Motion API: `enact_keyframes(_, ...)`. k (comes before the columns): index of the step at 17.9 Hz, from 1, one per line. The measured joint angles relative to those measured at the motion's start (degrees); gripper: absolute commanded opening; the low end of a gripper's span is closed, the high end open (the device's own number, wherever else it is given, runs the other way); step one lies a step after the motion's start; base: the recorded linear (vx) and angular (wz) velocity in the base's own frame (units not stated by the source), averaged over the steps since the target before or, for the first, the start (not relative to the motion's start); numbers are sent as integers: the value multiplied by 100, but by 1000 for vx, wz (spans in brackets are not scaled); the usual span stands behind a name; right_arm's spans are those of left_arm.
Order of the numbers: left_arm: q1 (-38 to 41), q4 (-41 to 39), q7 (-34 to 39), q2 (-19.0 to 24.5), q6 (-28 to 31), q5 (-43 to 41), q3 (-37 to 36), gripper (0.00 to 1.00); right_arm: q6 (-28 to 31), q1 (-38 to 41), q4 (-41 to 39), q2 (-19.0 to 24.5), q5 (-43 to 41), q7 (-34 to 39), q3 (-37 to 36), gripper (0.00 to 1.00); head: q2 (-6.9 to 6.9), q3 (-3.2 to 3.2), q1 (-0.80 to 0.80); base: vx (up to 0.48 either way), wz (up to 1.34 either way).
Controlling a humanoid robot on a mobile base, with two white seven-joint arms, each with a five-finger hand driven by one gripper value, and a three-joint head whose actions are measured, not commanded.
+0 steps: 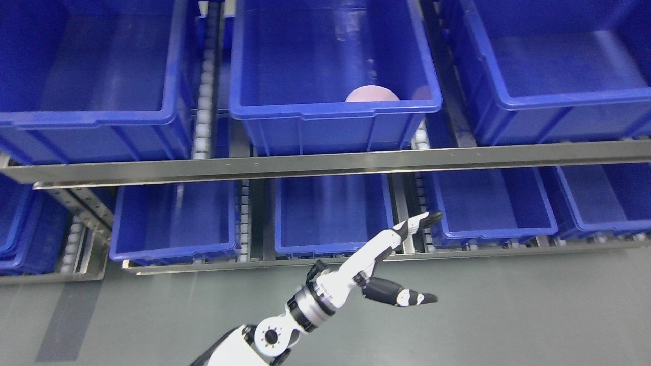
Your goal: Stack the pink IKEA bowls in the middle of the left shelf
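Note:
A pale pink bowl (372,94) lies inside the middle blue bin (335,109) of the upper shelf row, close to the bin's front wall; only its top shows above the rim. My left hand (424,258) reaches up from the bottom edge, in front of the lower shelf row and well below the bowl. Its fingers are stretched out toward the upper right and the thumb is spread apart, with nothing held. The right arm does not show.
Blue bins (91,117) flank the middle one on the upper row, and more bins (330,213) stand on the lower row. A steel shelf rail (325,162) runs across between the rows. Grey floor (508,315) lies in front.

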Motion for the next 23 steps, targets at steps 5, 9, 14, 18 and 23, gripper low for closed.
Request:
enact_keyframes(5,757,-76,9,-2,-451,-2,1006,100,-27,0,0,0,-44,14,0,100,0,0,0,-94,460)
enact_keyframes(9,921,-105,22,-2,-481,16,1925,100,-15,0,0,0,-55,3,0,100,0,0,0,-56,353)
enact_keyframes(14,642,-123,40,-3,-211,50,3092,100,0,0,0,0,-62,-9,0,100,0,0,0,-9,55)
enact_keyframes(18,493,-129,51,-3,23,55,3382,100,2,0,0,0,-59,-11,0,100,0,0,0,5,-29)
enact_keyframes(23,408,-132,59,-4,157,57,3544,100,2,0,0,0,146,-14,0,100,0,0,0,0,0)
